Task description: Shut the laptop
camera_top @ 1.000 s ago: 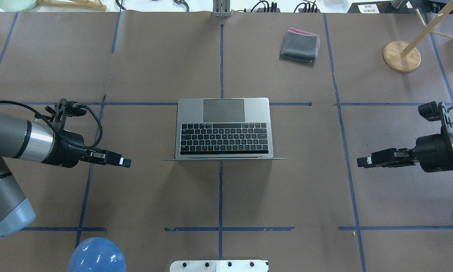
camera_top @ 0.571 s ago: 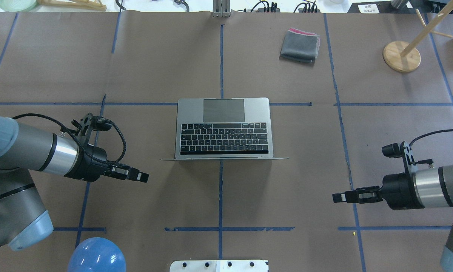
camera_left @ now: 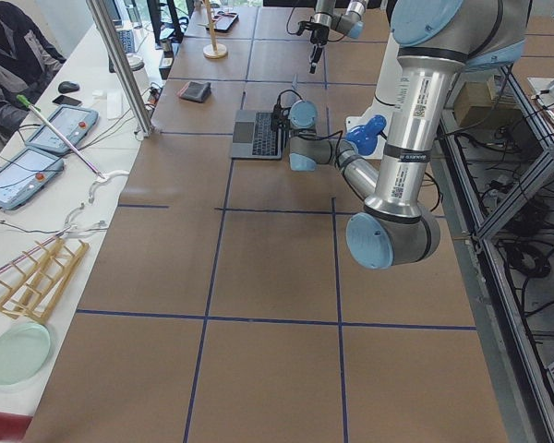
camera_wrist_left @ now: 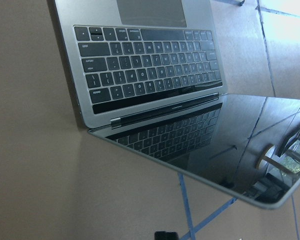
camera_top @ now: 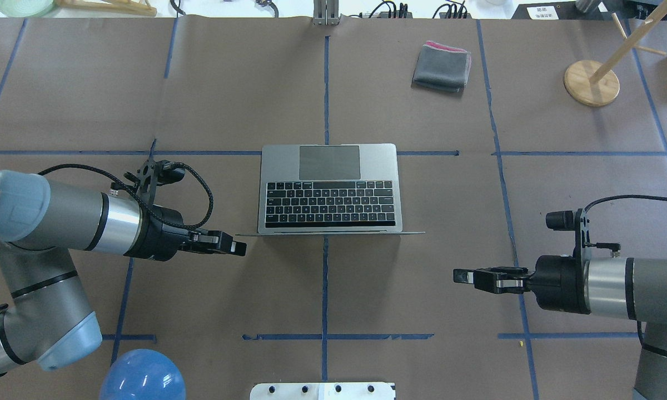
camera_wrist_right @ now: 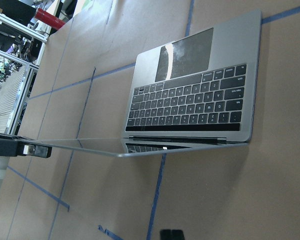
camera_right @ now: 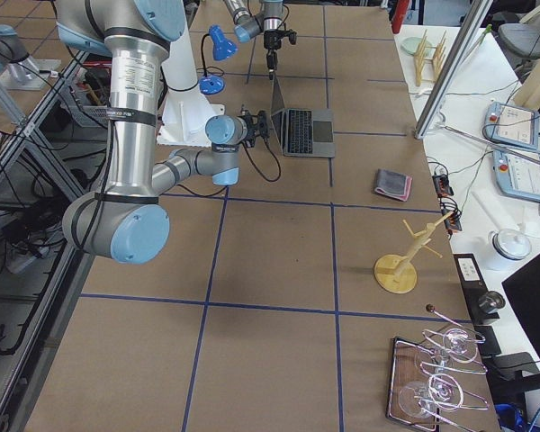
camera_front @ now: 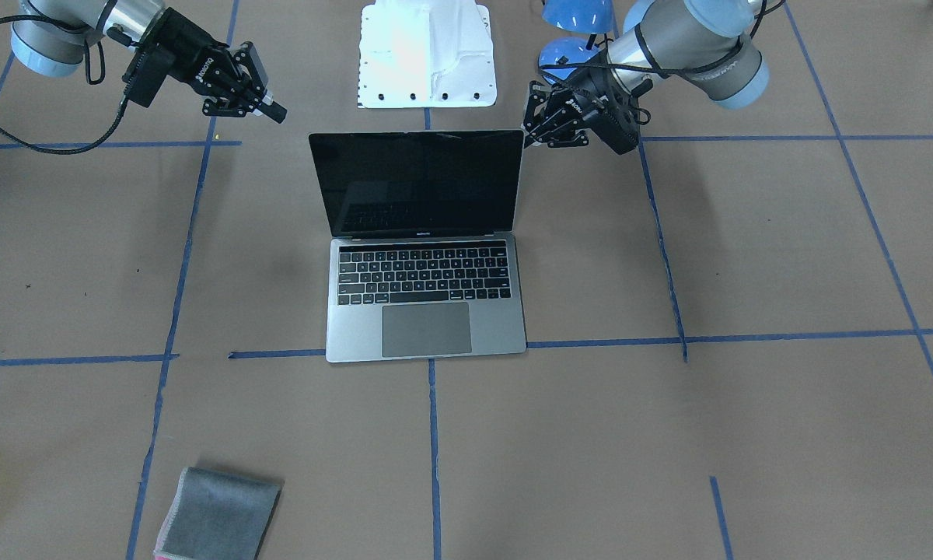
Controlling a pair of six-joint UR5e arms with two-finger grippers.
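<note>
The grey laptop (camera_top: 329,189) stands open at the table's middle, its keyboard away from me and its dark screen (camera_front: 420,183) upright, facing away. It also shows in the left wrist view (camera_wrist_left: 150,65) and the right wrist view (camera_wrist_right: 190,105). My left gripper (camera_top: 240,248) is shut and empty, right by the screen's upper corner (camera_front: 527,131); I cannot tell if it touches. My right gripper (camera_top: 458,274) is shut and empty, apart from the other screen corner, on my side of it (camera_front: 277,114).
A folded grey cloth (camera_top: 442,68) lies at the far right. A wooden stand (camera_top: 591,83) is further right. A blue dome (camera_top: 142,375) and a white plate (camera_top: 322,390) sit at the near edge.
Both arms have swung inward towards the laptop's screen. The left gripper has come up to its left corner, the right has moved left and nearer to me. The laptop has not moved.
</note>
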